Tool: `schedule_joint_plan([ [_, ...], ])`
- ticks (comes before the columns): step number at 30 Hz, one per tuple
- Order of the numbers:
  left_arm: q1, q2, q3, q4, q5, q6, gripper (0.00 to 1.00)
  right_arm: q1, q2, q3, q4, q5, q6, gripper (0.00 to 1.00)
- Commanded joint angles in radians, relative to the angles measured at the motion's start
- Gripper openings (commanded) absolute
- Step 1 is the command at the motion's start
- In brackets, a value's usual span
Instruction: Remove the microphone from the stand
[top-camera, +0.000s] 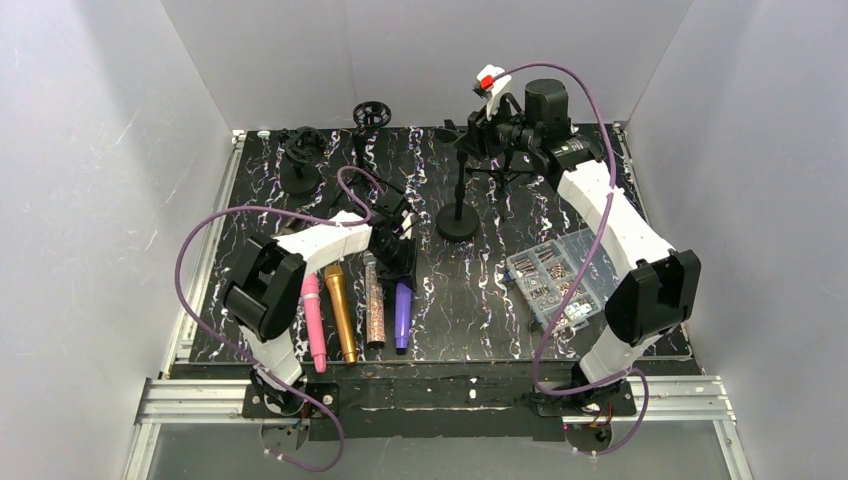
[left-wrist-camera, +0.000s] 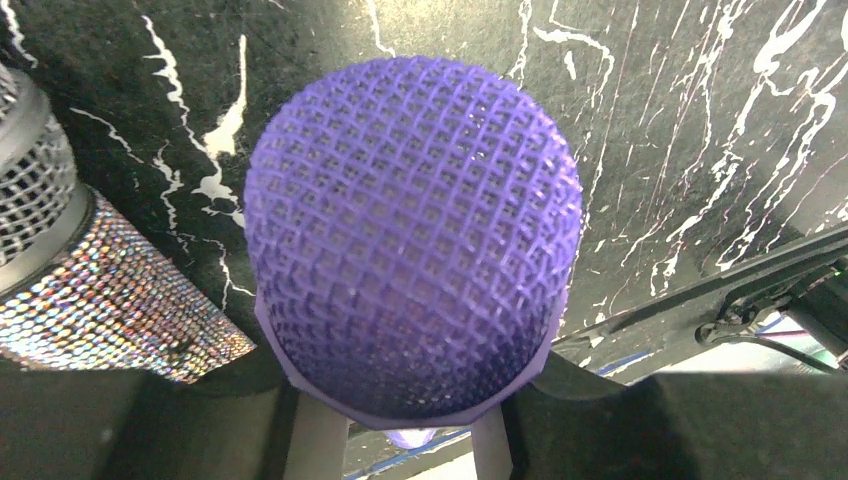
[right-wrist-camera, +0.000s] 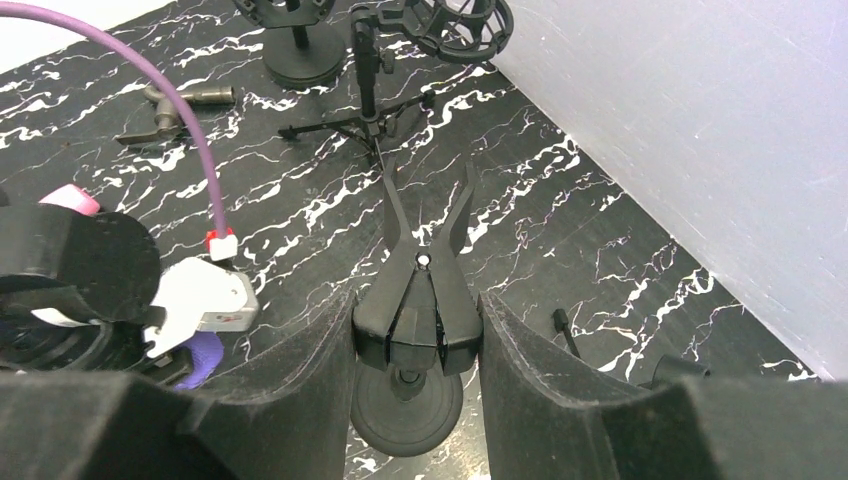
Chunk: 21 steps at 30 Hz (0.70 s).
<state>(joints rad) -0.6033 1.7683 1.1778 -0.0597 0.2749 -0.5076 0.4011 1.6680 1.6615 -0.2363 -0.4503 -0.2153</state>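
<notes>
One clear box (top-camera: 556, 280): lies open on the tabletop (top-camera: 480, 320), just left of the right arm's elbow; its small compartments hold tiny metal parts, too small to tell apart, with some blue and white bits at the near end.
Purple microphone (left-wrist-camera: 415, 240): off the stand, at the right end of a row of four near the front of the tabletop, its mesh head pointing away from the arm bases.
Row neighbours: glitter microphone (left-wrist-camera: 90, 300) just beside it on the left, then gold microphone (top-camera: 340, 310) and pink microphone (top-camera: 314, 322).
Left gripper (top-camera: 395, 262): pinching the purple microphone just behind the mesh head, one finger on each side.
Left arm: folded low, elbow near its base, forearm reaching right over the row.
Stand (top-camera: 459, 200): upright at mid-tabletop on a round base, nothing in its clip (right-wrist-camera: 420, 285).
Right gripper (right-wrist-camera: 416, 350): pressed onto the clip's two handles from both sides.
Right arm: stretched far back along the right side, wrist bent left to the top of the stand.
</notes>
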Motion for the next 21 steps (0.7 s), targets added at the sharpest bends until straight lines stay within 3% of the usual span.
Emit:
schedule_joint_plan([
  [1,-0.019,0.024,0.060,-0.158,-0.046,-0.038,0.01,-0.001,-0.092,-0.015,0.093,-0.008,-0.019,0.01],
  [4,-0.028,0.042,0.077,-0.192,-0.070,-0.047,0.04,-0.001,-0.109,-0.026,0.085,-0.010,-0.024,0.01],
  [7,-0.031,0.060,0.086,-0.212,-0.080,-0.064,0.14,-0.002,-0.122,-0.034,0.082,-0.015,-0.023,0.01],
  [16,-0.036,0.091,0.101,-0.246,-0.105,-0.075,0.22,-0.005,-0.142,-0.066,0.085,-0.024,-0.020,0.01],
  [21,-0.043,0.098,0.102,-0.259,-0.123,-0.076,0.33,-0.007,-0.149,-0.088,0.093,-0.028,-0.019,0.01],
])
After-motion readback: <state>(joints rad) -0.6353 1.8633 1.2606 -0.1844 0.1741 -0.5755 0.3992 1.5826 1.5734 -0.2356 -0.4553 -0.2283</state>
